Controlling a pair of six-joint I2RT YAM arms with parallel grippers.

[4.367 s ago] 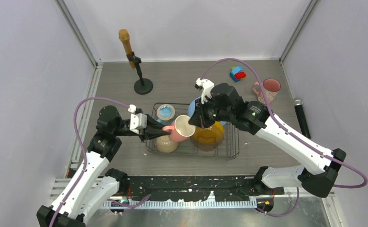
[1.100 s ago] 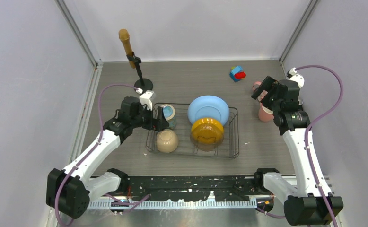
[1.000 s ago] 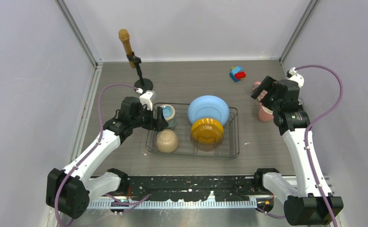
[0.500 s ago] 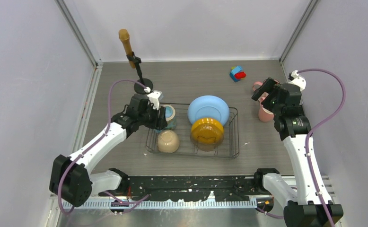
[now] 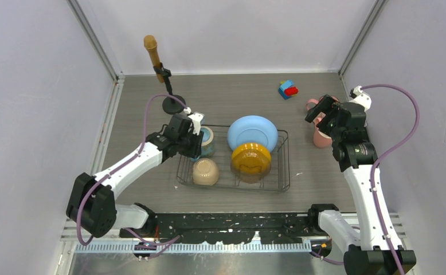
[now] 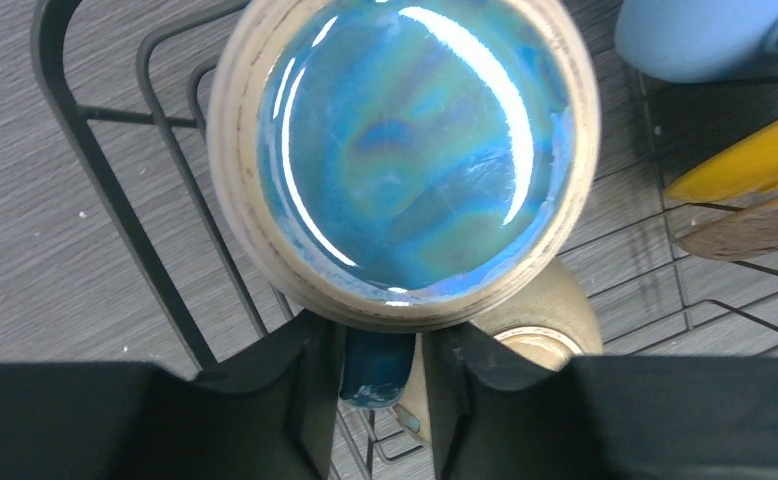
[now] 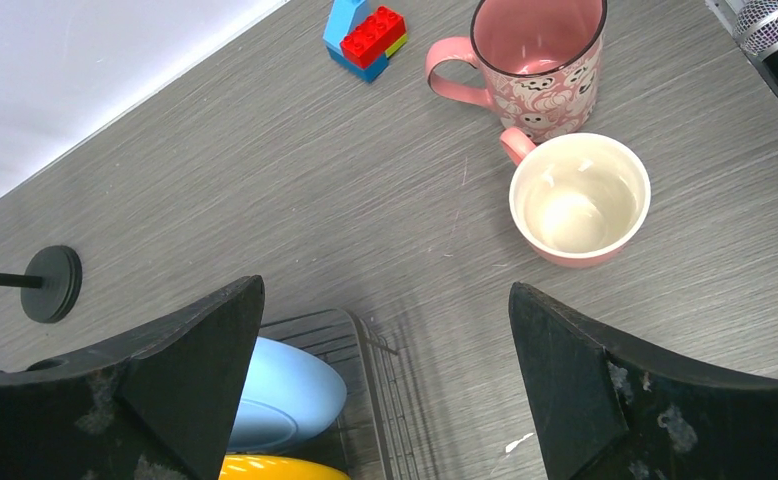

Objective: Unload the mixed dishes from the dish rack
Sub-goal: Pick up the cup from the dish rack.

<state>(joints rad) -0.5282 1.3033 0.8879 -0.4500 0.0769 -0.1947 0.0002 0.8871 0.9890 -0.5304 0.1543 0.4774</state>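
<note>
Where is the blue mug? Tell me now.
Top view: the blue mug stands in the far-left corner of the dish rack, just behind the beige bowl, its handle between the fingers of the left pincer.

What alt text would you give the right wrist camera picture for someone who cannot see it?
A patterned pink mug and a plain pink mug stand upright on a grey table beyond the open right end effector. A red-blue toy block lies farther off; a dish rack corner holding a light-blue plate shows below.
</note>
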